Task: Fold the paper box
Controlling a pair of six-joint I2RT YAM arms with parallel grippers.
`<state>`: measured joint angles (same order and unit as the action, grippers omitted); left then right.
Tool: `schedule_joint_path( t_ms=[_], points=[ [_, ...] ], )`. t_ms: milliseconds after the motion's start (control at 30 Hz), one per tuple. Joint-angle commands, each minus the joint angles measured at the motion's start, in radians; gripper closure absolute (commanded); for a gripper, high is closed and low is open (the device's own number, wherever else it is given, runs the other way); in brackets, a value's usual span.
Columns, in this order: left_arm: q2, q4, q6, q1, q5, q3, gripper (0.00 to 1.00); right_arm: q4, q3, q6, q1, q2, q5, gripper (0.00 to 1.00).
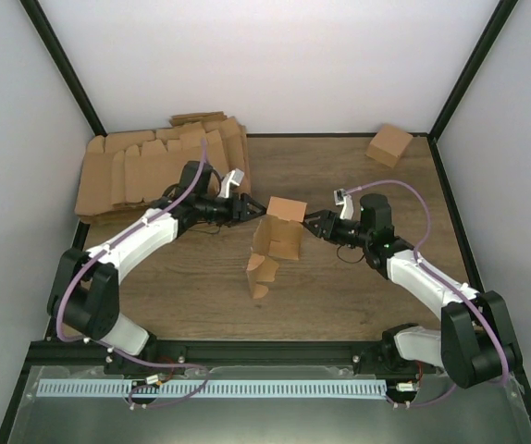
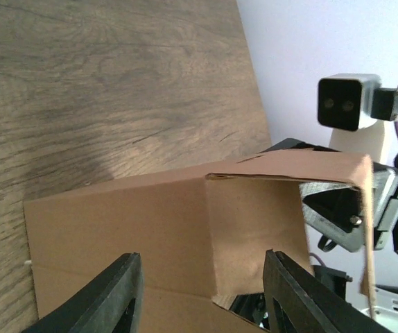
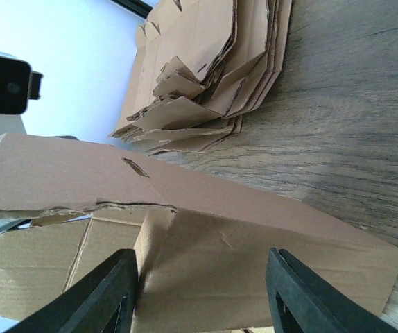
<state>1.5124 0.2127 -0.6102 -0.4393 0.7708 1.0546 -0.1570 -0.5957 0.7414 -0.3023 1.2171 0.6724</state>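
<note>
Beyond paper box point(image 1: 275, 242): cardboard pile point(image 1: 159, 166), small carton point(image 1: 388, 144).

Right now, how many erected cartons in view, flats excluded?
2: the paper box upright at centre, flaps open; a small cube carton at the far right corner. None look hidden.

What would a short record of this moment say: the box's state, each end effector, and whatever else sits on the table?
paper box: partly folded, upright between the arms, bottom flaps loose
left end effector: half open, at the box's upper left side
right end effector: half open, at the box's upper right side
contact: cannot tell whether either one touches the box
other items: pile of flat blanks far left; small carton far right corner
</note>
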Motion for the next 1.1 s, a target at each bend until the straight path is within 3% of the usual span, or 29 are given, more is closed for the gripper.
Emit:
schedule_joint_path(
  t_ms=[0,200,600,1067],
  points=[
    [0.048,-0.041,0.004,-0.014,0.029,0.026,0.52,0.011,-0.046,-0.014,0.008,0.004,0.014,0.47],
    [0.072,-0.044,0.006,-0.025,0.027,0.034,0.6,0.009,-0.04,-0.026,0.009,-0.014,0.022,0.46],
    [0.071,-0.032,0.009,-0.025,0.015,0.036,0.6,0.051,-0.053,-0.046,0.009,-0.045,0.008,0.45],
    [0.085,-0.03,0.014,-0.025,0.021,0.043,0.6,0.248,-0.091,-0.269,0.008,-0.227,-0.225,0.38]
  ],
)
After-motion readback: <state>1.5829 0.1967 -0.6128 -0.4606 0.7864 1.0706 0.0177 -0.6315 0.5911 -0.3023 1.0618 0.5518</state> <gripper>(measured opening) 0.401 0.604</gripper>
